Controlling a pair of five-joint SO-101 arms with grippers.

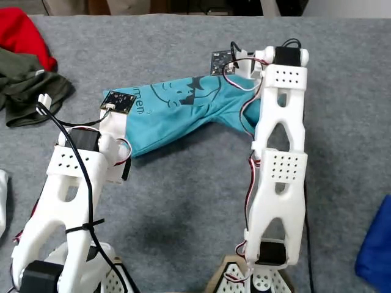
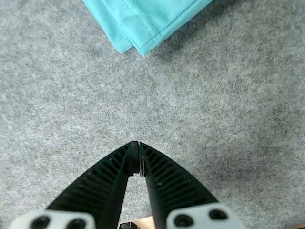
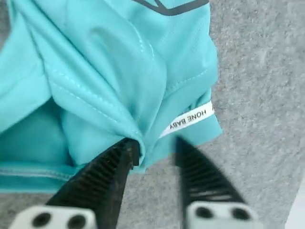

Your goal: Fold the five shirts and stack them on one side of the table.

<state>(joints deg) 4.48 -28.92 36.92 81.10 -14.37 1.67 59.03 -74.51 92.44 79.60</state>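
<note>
The teal shirt (image 1: 183, 110) is laid on the grey surface (image 1: 183, 213) in the upper middle of the high view. The fingers of the left gripper (image 2: 138, 155) are pressed together over bare surface near it. The fingers of the right gripper (image 3: 157, 145) are held apart around its edge

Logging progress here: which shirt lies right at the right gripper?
The teal shirt, stretched across the middle of the table, with the open right gripper at its edge. The red shirt, dark green shirt and blue shirt lie off at the table's sides.
</note>
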